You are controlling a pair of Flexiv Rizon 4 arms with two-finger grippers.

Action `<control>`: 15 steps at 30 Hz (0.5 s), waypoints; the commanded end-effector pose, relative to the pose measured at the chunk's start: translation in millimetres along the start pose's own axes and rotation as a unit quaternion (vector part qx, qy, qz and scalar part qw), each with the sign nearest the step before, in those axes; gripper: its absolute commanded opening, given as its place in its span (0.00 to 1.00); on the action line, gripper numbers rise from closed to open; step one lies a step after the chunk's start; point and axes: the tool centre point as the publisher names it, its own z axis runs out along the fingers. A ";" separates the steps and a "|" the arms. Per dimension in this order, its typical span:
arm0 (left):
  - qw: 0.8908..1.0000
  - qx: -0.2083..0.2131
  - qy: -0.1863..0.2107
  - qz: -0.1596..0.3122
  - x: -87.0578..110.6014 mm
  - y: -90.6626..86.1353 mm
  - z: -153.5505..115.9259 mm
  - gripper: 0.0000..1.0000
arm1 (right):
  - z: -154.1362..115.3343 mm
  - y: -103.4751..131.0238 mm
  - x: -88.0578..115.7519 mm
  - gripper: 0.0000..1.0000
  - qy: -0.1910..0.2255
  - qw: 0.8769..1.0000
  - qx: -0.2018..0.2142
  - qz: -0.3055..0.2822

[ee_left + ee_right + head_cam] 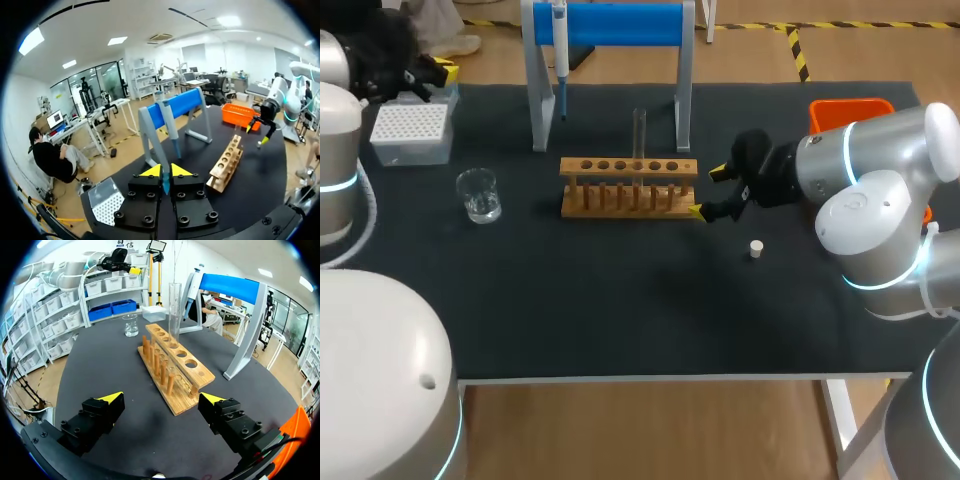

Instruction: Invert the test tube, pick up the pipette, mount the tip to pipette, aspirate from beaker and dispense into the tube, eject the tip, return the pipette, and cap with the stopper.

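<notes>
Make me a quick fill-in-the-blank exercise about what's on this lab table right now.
1. The clear glass test tube stands ___ in the light wooden rack.
2. The right gripper, beside the rack's end, is ___.
3. The slim pipette hangs on the grey-legged stand with the ___ crossbar.
Answers: upright; open; blue.

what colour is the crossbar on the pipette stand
Bright blue, plain. The pipette stand's round crossbar shows best in the head view.
</notes>
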 end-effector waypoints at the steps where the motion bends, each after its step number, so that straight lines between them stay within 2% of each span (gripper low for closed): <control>1: 0.998 -0.028 0.046 0.032 18.2 -15.6 -9.3 0.00 | -0.6 -0.6 -0.3 1.00 0.001 1.000 -0.001 0.000; 5: 0.994 -0.046 0.078 0.056 54.5 -34.3 -25.4 0.00 | -0.6 -0.6 -0.3 1.00 0.001 1.000 -0.001 0.000; 10: 0.991 -0.057 0.096 0.068 107.2 -54.3 -37.6 0.00 | -0.6 -0.6 -0.3 1.00 0.001 1.000 -0.001 0.000; 15: 0.987 -0.076 0.113 0.082 158.4 -72.3 -33.4 0.00 | -0.6 -0.6 -0.3 1.00 0.001 1.000 -0.001 0.000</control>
